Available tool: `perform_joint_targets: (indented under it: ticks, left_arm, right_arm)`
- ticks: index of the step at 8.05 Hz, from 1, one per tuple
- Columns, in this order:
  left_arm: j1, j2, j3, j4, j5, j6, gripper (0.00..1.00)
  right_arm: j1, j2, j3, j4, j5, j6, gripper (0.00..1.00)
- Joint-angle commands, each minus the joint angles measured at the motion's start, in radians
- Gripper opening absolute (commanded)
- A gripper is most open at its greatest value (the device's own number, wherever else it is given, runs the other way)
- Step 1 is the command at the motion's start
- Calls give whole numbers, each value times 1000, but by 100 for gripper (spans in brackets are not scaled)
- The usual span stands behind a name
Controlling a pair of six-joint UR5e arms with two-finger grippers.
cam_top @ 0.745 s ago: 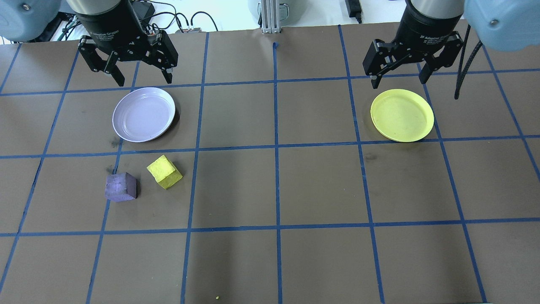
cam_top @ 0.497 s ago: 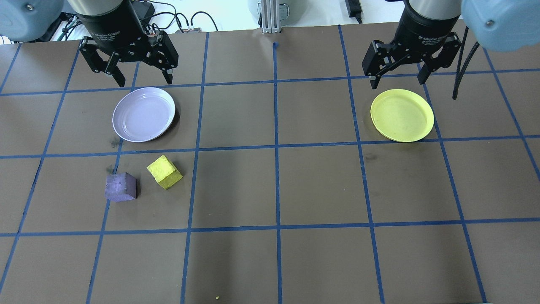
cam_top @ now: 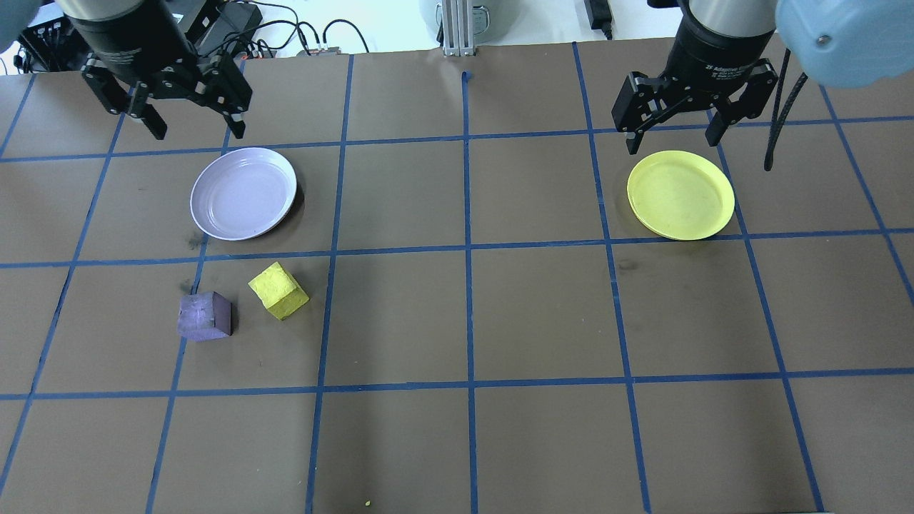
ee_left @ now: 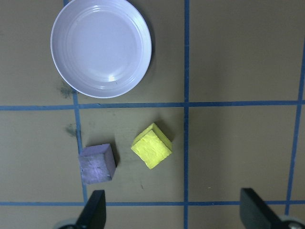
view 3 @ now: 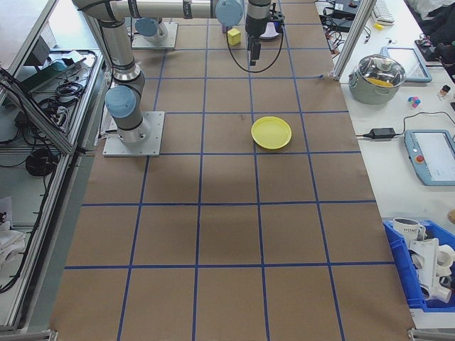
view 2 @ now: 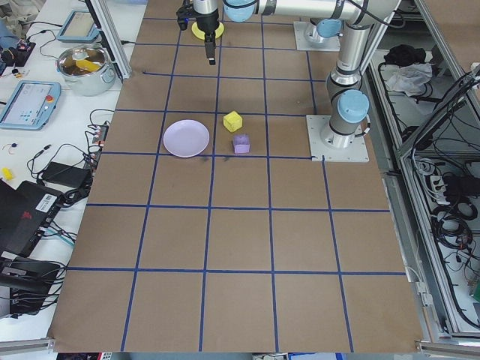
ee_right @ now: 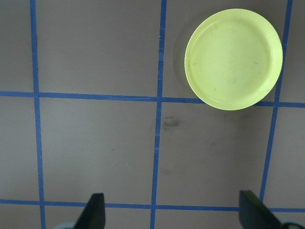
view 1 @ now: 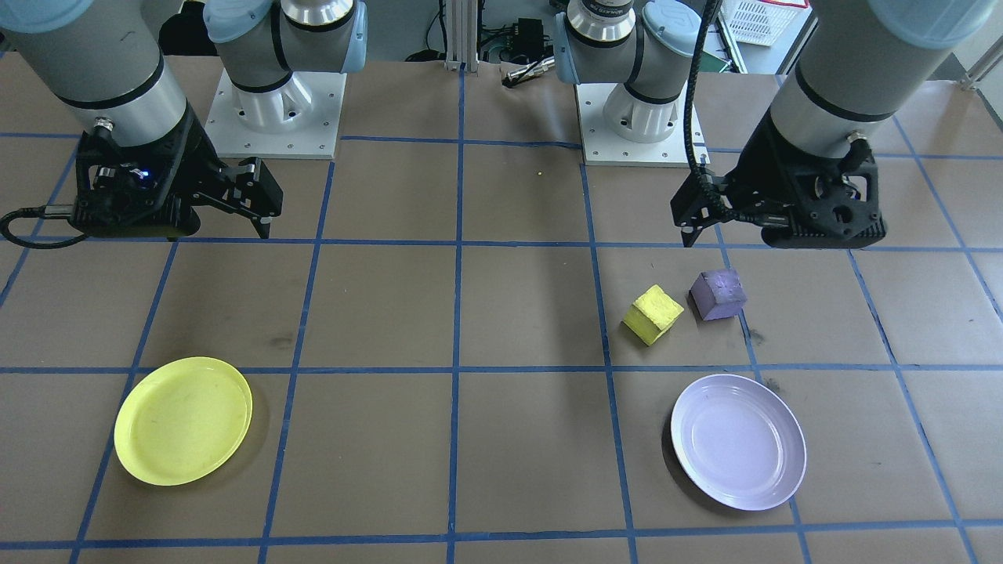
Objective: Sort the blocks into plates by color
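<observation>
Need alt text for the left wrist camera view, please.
A rough purple cube and a rough bright yellow cube sit apart on the brown gridded table, below an empty pale lavender round plate. The left claw is open at the bottom edge.

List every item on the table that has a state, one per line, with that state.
yellow block: on the table, tilted, not in a plate, close to the purple one.
purple block: on the table, not in a plate.
lavender plate: empty.
yellow plate: empty.
left tool: open, holding nothing, above the table.
right tool: open, holding nothing, high above the table.
</observation>
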Motion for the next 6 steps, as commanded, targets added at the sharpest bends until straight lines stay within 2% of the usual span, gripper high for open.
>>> perform_joint_targets:
  ticks: [1, 2, 3, 6]
  left_arm:
    - [154, 19, -19, -11, 8, 222, 100]
    - [182, 39, -88, -8, 17, 304, 100]
    - [219, 63, -182, 62, 20, 380, 100]
    - [311, 102, -469, 298, 11, 351, 100]
  right_arm:
    - [1, 1, 1, 2, -1, -1, 100]
    - [1, 1, 1, 2, -1, -1, 100]
    - [-1, 1, 1, 4, 0, -2, 100]
    - [1, 2, 8, 2, 0, -1, 100]
